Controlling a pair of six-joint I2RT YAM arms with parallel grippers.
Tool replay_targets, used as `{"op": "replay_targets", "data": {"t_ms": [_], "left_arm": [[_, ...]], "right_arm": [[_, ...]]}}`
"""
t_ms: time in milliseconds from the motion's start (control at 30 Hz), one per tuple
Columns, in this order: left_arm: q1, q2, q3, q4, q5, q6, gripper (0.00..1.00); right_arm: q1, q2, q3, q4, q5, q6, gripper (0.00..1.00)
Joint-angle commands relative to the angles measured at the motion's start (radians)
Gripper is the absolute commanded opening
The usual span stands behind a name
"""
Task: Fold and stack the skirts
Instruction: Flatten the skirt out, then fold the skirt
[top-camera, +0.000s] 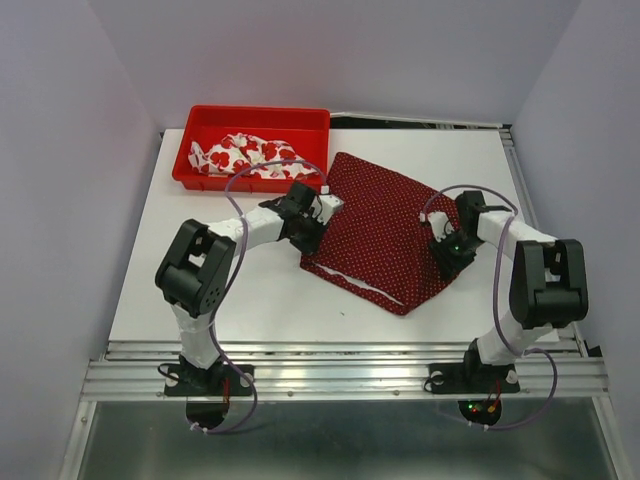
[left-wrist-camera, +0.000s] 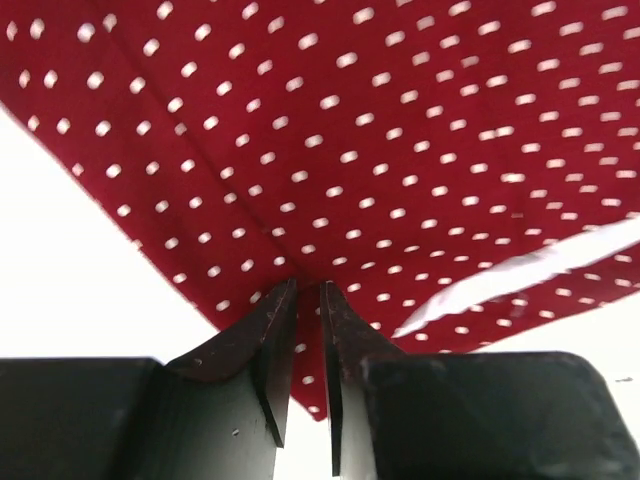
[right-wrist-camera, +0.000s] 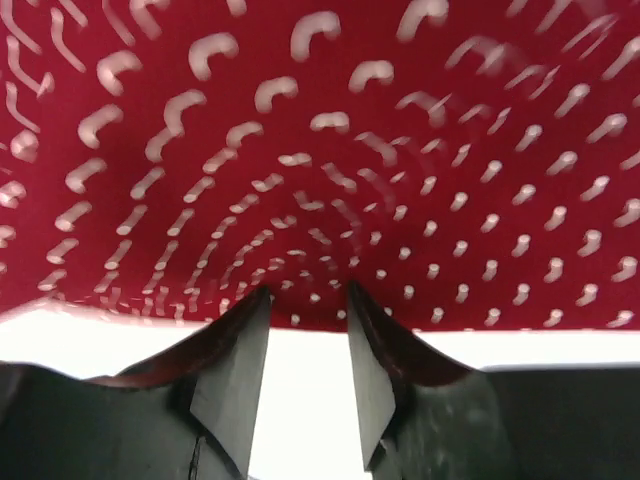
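The dark red polka-dot skirt (top-camera: 380, 225) lies in the middle of the white table (top-camera: 250, 300), with a strip of white lining showing along its near edge. My left gripper (top-camera: 318, 225) is at its left edge. In the left wrist view, the gripper (left-wrist-camera: 308, 285) has its jaws nearly together with a corner of the skirt (left-wrist-camera: 350, 130) beneath them. My right gripper (top-camera: 446, 255) is at the skirt's right edge. In the right wrist view, it (right-wrist-camera: 307, 290) is open, with the skirt's hem (right-wrist-camera: 320, 120) at its fingertips. The white skirt with red flowers (top-camera: 240, 153) lies crumpled in the tray.
The red plastic tray (top-camera: 255, 116) stands at the back left of the table. Grey walls close in on both sides and behind. A metal rail (top-camera: 340, 372) runs along the near edge, where the arm bases are bolted.
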Motion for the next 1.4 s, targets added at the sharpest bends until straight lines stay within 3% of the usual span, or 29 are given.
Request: {"op": "replay_targets", "data": {"t_ms": [0,67,100,233,400,567,733,1067,1367], "left_arm": [[0.022,-0.021,-0.016,-0.029,-0.079,0.006,0.26],[0.022,-0.076,-0.044,-0.050,-0.055,0.070,0.27],[0.022,-0.103,-0.054,-0.050,-0.044,0.101,0.29],[-0.016,-0.246,-0.078,-0.064,-0.016,0.280,0.45],[-0.105,-0.347,-0.110,-0.035,-0.068,0.472,0.50],[-0.199,-0.282,-0.088,-0.072,-0.142,0.582,0.49],[-0.268,-0.191,-0.085,-0.095,-0.238,0.673,0.48],[-0.272,-0.096,-0.091,-0.033,-0.410,0.710,0.48],[-0.274,-0.099,-0.117,-0.041,-0.384,0.741,0.46]], "right_arm": [[-0.008,-0.087,-0.154,0.098,0.193,-0.137,0.37],[-0.008,-0.125,-0.180,0.088,0.223,-0.149,0.24],[-0.008,-0.138,-0.166,0.066,0.208,-0.151,0.23],[-0.008,-0.208,-0.035,-0.044,0.061,-0.109,0.25],[-0.008,-0.207,0.133,-0.164,-0.062,-0.060,0.30],[-0.008,-0.190,0.167,-0.167,-0.060,-0.017,0.30],[-0.008,-0.126,0.115,-0.110,0.046,0.001,0.29],[-0.008,-0.043,0.000,0.000,0.126,0.023,0.28],[-0.008,0.006,-0.001,0.023,0.148,0.036,0.28]]}}
